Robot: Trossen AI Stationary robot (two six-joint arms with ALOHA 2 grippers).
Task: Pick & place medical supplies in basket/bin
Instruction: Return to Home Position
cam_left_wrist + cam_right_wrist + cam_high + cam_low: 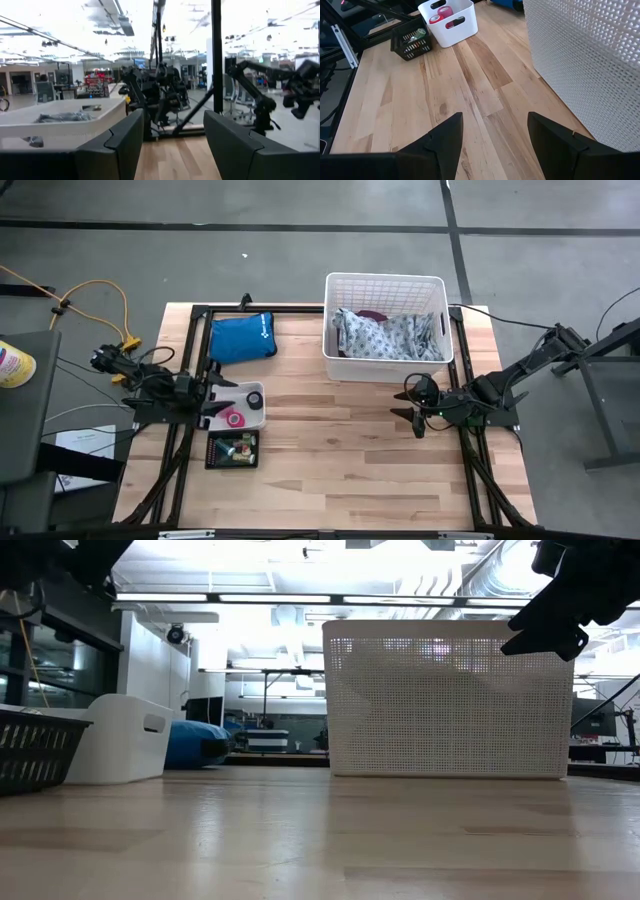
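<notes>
The large white lattice basket (pixel 385 285) stands at the table's far side, right of the middle, with a grey-patterned garment (pixel 385 335) and a bit of maroon cloth (pixel 372 314) inside. A small white tray (pixel 252 412) at the left holds pink rolls (pixel 441 14). Beside it on the near side sits a black mesh crate (pixel 232 449) of small items. My left gripper (pixel 222 388) hovers open over the tray, nothing between its fingers (pixel 120 145). My right gripper (pixel 415 408) hangs open above bare table on the near side of the basket, also with nothing in it (pixel 495 130).
A blue pouch (pixel 241 338) lies at the far left, beside the basket. The black frame rails (pixel 190 360) run along the table's left and right sides. Bare wood (pixel 340 460) spreads across the middle and near half of the table.
</notes>
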